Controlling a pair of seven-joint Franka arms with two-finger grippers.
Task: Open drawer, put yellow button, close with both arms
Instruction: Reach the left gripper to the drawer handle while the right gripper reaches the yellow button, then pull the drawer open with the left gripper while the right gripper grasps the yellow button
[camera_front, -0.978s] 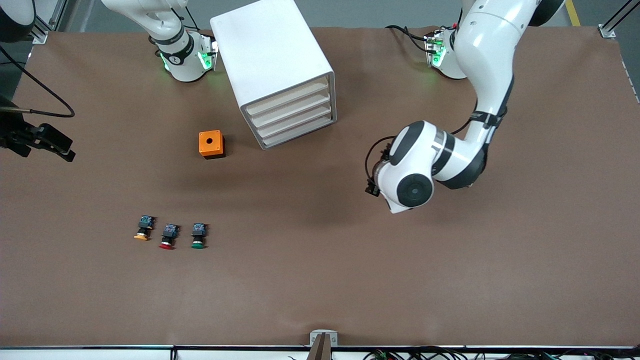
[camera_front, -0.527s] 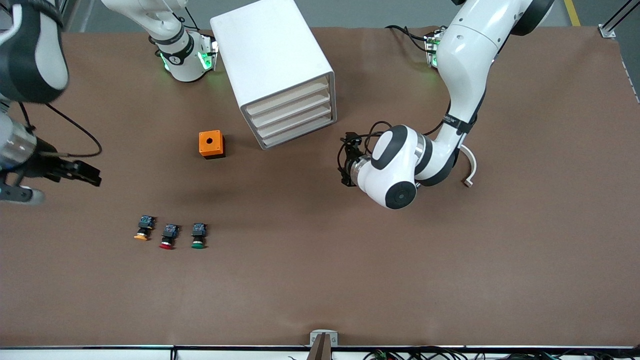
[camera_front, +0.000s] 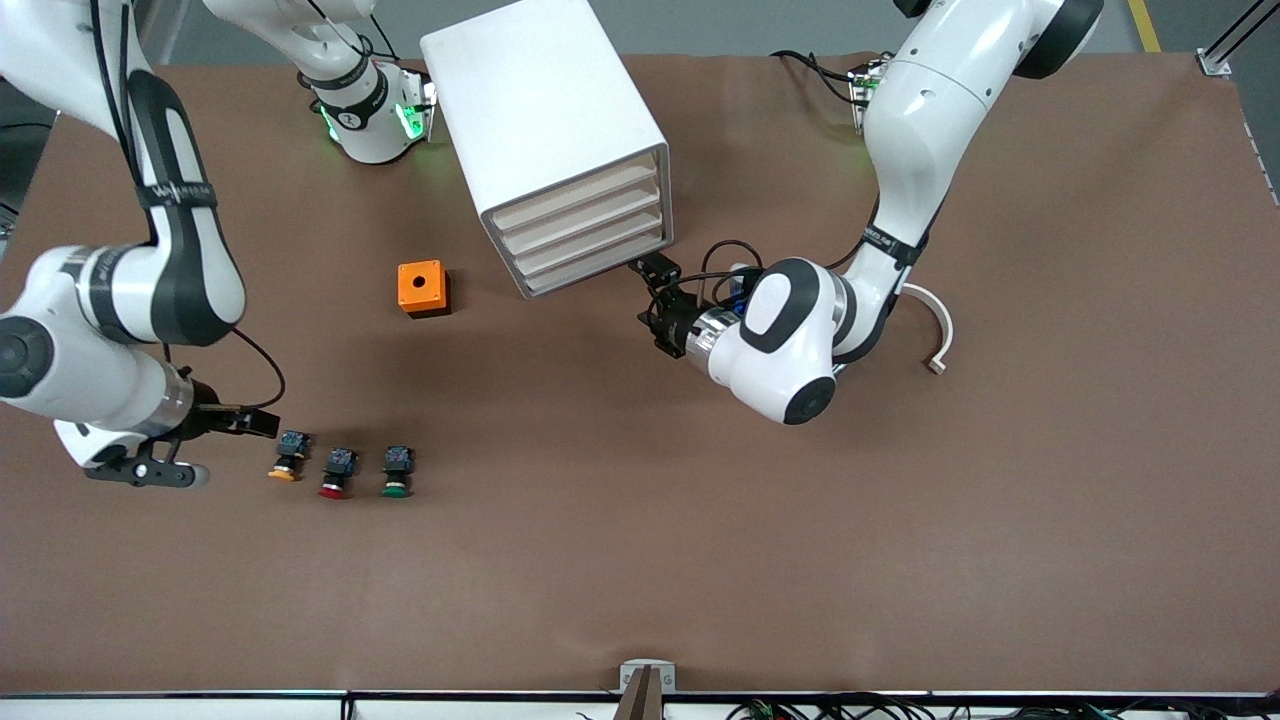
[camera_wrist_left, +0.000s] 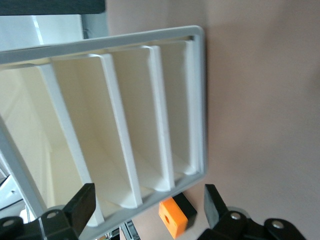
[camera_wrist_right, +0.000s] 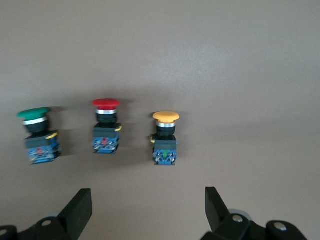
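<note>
Left gripper (camera_front: 652, 296): jaws spread wide, nothing between them. It sits well above the table, just in front of the cabinet (camera_front: 545, 130), at the corner of its drawer face toward the left arm's end of the table. In the left wrist view the two fingers (camera_wrist_left: 80, 205) frame the cabinet front, not touching it. All four drawers are pushed in; the drawer (camera_front: 570, 193), topmost of the stack, is flush with the frame.

Right gripper (camera_front: 262, 424): jaws also wide apart and empty, in the right wrist view one finger (camera_wrist_right: 77, 210) on each side of the frame. It hovers well above the yellow button (camera_front: 287, 456), a little to the side toward the right arm's end of the table, no contact seen.

Yellow button lies on the brown table (camera_front: 900, 520), cap pointing toward the front camera, at the end of a row of three: red button (camera_front: 337, 473) beside it, then green button (camera_front: 397, 472). All three are apart from each other.

Orange box (camera_front: 423, 288) with a round hole on top stands between the button row and the cabinet, near the cabinet.

A pale curved piece (camera_front: 935, 335) lies on the table by the left arm's elbow.
</note>
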